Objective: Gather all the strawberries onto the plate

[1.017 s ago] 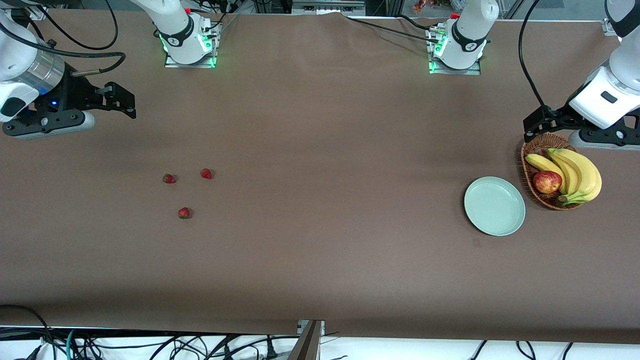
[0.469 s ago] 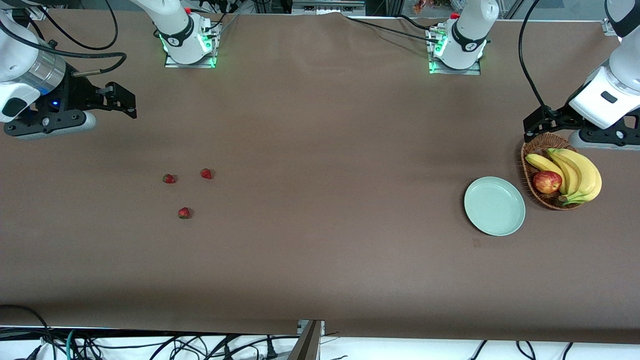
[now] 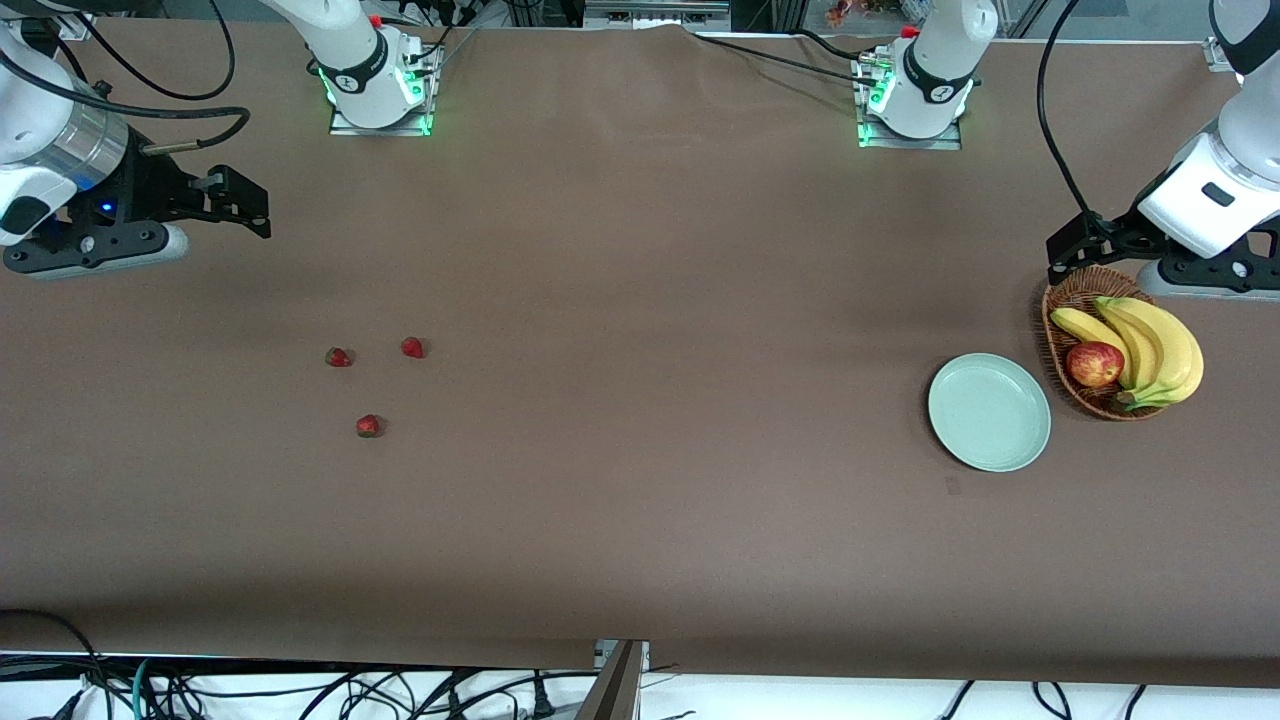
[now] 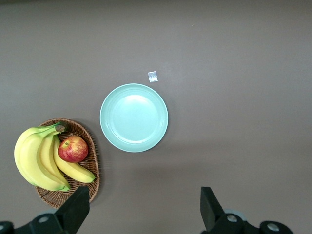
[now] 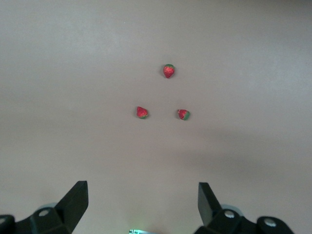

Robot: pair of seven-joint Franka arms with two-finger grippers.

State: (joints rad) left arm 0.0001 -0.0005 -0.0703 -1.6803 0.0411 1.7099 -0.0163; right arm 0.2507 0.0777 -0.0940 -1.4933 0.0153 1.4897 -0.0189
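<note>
My right gripper [image 3: 255, 212] hangs with its two black fingers [image 5: 74, 200] spread wide and holding nothing, up over the bare brown tablecloth [image 3: 640, 450] at the right arm's end of the table. Three tiny red strawberries with green caps lie on that cloth in a loose triangle, well apart from each other: one [image 3: 339, 357] toward the right arm's end, one [image 3: 412, 347] beside it, and a third [image 3: 369, 426] nearer the front camera. The round pale mint-green plate [image 3: 989, 411] sits far off toward the left arm's end (bare inside), just beside the brown wicker basket [image 3: 1068, 300] of yellow bananas [image 3: 1155, 345] and a red-yellow apple [image 3: 1094, 364]. My left gripper [image 3: 1068, 250] hangs over the basket's rim, fingers [image 4: 209, 207] wide apart and holding nothing.
</note>
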